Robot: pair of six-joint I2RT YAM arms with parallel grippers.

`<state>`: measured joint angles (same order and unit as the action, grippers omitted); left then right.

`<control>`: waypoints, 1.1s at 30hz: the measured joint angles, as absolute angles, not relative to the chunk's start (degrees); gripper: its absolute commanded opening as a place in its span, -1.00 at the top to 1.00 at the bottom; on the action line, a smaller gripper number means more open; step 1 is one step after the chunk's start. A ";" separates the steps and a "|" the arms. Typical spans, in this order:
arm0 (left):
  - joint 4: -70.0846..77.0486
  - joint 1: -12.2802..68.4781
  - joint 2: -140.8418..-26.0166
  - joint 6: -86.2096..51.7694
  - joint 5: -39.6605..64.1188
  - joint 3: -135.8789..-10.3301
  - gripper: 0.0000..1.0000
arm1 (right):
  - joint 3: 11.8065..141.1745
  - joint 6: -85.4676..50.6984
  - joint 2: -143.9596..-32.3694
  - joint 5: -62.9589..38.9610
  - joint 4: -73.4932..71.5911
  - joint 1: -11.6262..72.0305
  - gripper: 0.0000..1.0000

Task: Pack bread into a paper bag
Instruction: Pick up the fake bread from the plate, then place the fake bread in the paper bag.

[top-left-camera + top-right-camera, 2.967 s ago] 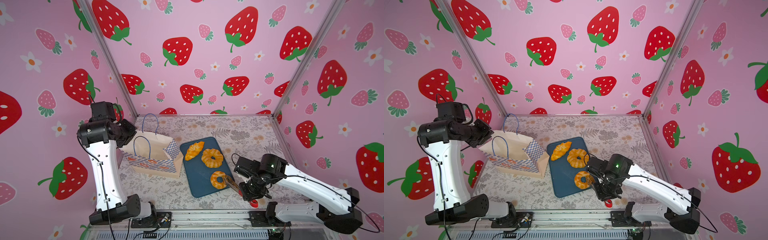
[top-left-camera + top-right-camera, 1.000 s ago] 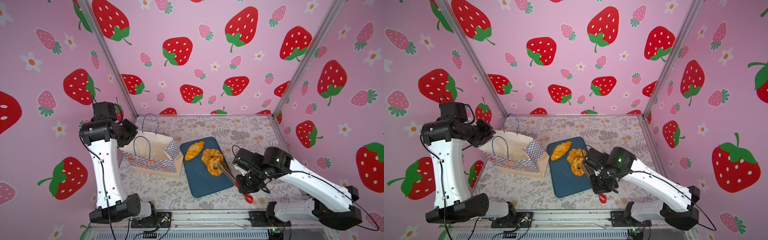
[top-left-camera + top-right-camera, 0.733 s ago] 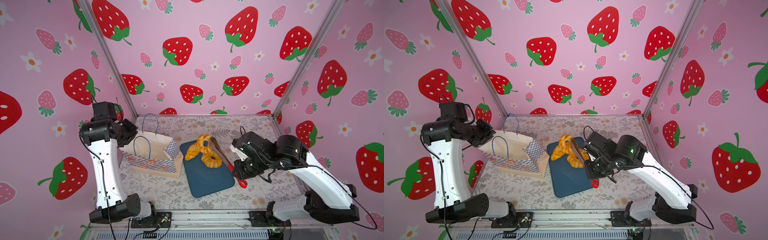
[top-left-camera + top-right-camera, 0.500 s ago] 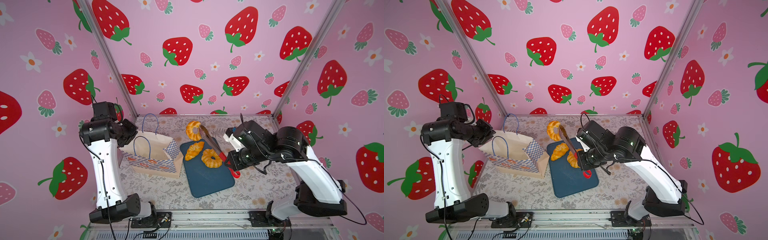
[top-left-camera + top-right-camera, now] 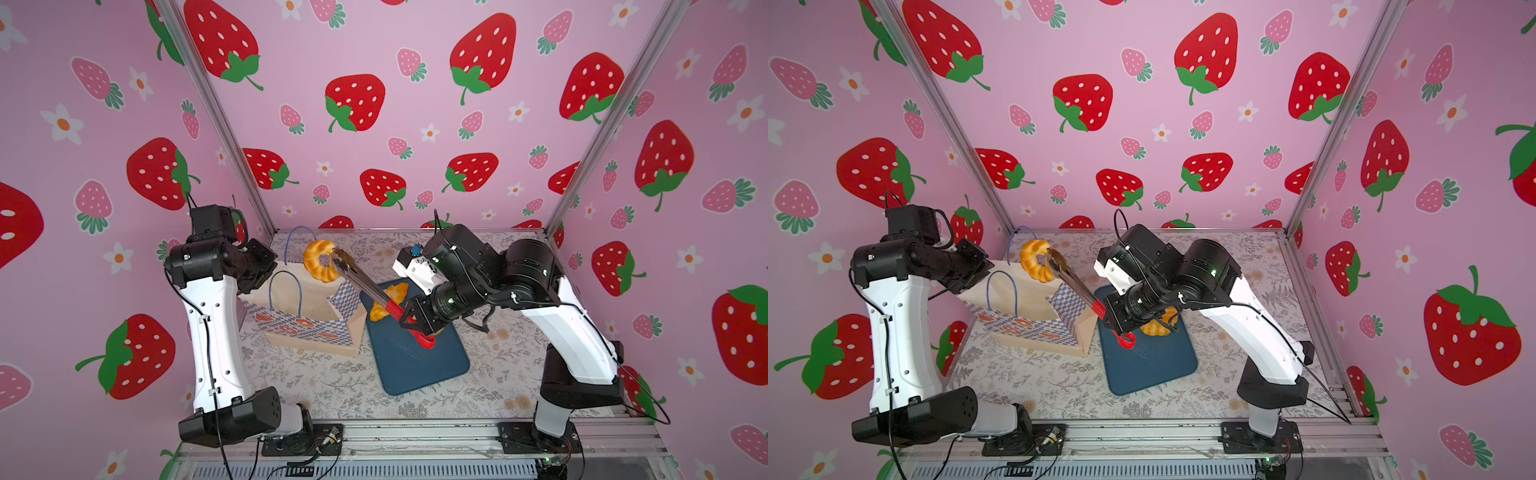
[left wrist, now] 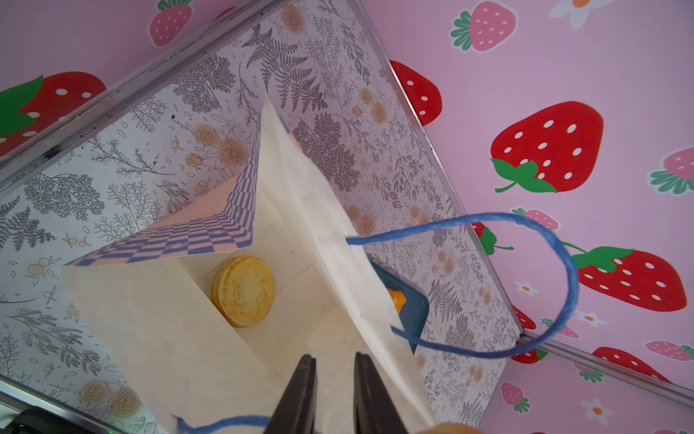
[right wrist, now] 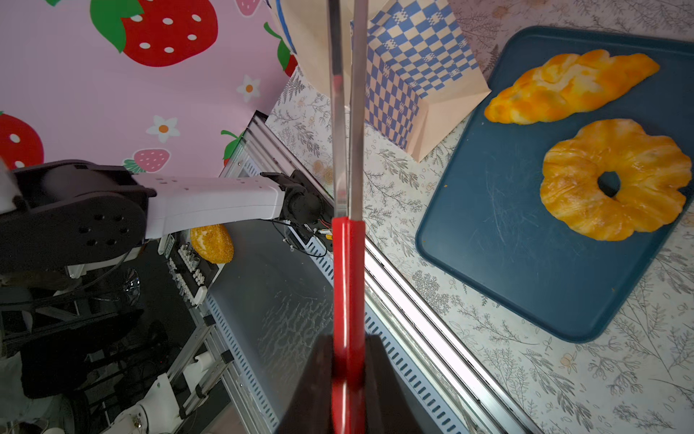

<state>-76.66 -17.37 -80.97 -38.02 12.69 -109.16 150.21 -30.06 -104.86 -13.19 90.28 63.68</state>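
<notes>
One paper bag [image 5: 316, 307], one bun [image 6: 243, 291], one croissant [image 7: 571, 88], two rings [image 5: 318, 261] [image 7: 616, 184], one tongs [image 5: 361, 282]

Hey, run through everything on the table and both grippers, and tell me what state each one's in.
paper bag: standing open.
bun: lying inside the bag.
tongs: squeezed shut.
small twisted ring: aloft in the tongs, near the bag's opening.
tray: lying flat.
croissant: resting on tray.
larger twisted ring: resting on tray.
left gripper: open and empty by bag rim.
right gripper: shut on tongs handle.
</notes>
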 measured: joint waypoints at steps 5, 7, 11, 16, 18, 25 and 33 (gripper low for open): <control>-76.23 -17.37 -81.17 -38.02 12.73 -109.10 0.54 | 149.97 -29.12 -104.86 -14.31 89.38 63.92 1.00; -76.09 -17.37 -81.23 -38.00 12.71 -109.10 0.54 | 149.27 -28.64 -104.81 -14.96 88.53 63.99 1.00; -75.94 -17.37 -81.25 -38.00 12.82 -109.10 0.54 | 148.38 -27.57 -105.49 -15.68 87.42 63.99 1.00; -75.61 -17.39 -80.90 -38.02 13.08 -109.10 0.51 | 147.63 -26.15 -108.99 -16.45 85.71 63.99 1.00; -75.64 -17.37 -80.64 -38.00 13.13 -109.21 0.51 | 147.20 -25.54 -110.98 -16.88 85.14 63.99 1.00; -75.70 -17.37 -80.47 -38.00 13.54 -110.91 0.50 | 145.91 -24.08 -114.72 -18.17 84.29 63.99 0.61; -76.12 -17.37 -80.47 -38.00 13.56 -111.35 0.50 | 145.88 -22.50 -113.12 -17.50 82.65 63.99 0.52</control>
